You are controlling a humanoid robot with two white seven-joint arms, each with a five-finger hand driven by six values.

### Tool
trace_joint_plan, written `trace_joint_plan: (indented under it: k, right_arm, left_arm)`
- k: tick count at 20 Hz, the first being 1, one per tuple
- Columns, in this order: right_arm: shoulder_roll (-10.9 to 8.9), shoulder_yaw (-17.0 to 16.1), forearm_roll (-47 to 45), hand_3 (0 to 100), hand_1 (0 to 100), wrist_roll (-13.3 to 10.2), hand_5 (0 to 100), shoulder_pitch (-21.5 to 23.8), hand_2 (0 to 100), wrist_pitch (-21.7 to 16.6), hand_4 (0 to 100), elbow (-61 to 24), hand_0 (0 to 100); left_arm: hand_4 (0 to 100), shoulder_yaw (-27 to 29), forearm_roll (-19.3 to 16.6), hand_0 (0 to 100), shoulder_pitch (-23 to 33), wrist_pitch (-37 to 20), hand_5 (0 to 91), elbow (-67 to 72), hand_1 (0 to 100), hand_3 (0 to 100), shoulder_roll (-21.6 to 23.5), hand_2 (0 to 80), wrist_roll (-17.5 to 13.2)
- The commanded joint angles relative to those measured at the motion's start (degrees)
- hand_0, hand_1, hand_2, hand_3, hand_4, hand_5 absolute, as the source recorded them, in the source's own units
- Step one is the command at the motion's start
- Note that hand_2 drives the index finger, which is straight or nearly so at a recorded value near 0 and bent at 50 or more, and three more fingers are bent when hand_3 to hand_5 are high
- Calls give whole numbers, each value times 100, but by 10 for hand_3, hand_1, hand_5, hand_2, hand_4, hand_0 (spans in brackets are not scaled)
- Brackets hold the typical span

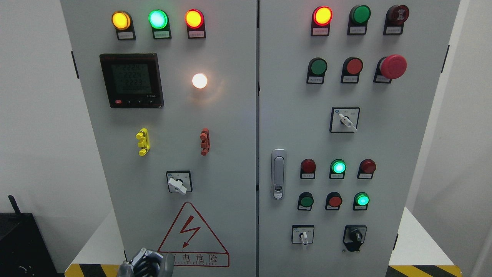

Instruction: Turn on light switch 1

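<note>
Grey metal makes up the big electrical cabinet [230, 154], which has two doors side by side. At the far left, a black box [19, 246] sits low by the white wall. On the left door, three round lamps glow along the top: a yellow lamp [120, 20], a green lamp [158, 19] and a red lamp [194, 18]. Under them is a black meter [131, 80] with faint numbers on its screen, and to its right a small white light [199, 80] shines bright. Lower down are a yellow clip [142, 142] and a red clip [205, 141], well apart. Below and between them is a white turn switch [178, 182] on a square plate, its handle pointing down to the right. I cannot tell which switch on the cabinet is switch 1. A red lightning warning sign [192, 236] sits under it. At the bottom edge, just left of that sign, the left hand [144, 264] pokes into view; its dark fingers look curled, and it holds nothing. It is well below the white turn switch and not touching it. On the right door there is a silver door handle [278, 174] near the middle seam, a big red mushroom button [393, 66] up high, a second white turn switch [345, 120] under it, and more red and green buttons lower down.
</note>
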Motion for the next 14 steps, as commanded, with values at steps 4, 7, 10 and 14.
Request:
trace_joint_plan:
  k: [4, 7, 10, 14]
  right_arm:
    - [0, 0, -140, 0, 0, 0, 0, 0, 0, -2, 0, -1, 0]
    - [0, 0, -140, 0, 0, 0, 0, 0, 0, -2, 0, -1, 0]
    - [0, 0, -140, 0, 0, 0, 0, 0, 0, -2, 0, -1, 0]
    - [0, 0, -140, 0, 0, 0, 0, 0, 0, -2, 0, -1, 0]
  left_arm:
    - [861, 1253, 516, 112, 1082, -935, 727, 3071, 223, 726, 502, 335, -958]
    - [776, 1359, 481, 102, 1100, -1260, 505, 3985, 194, 621, 528, 277, -1301]
    - [684, 1351, 464, 85, 1153, -1463, 353, 5180, 143, 518, 554, 201, -1531]
    - [465, 1289, 341, 70, 1118, -1323, 104, 6350, 108, 285, 563, 0, -1838]
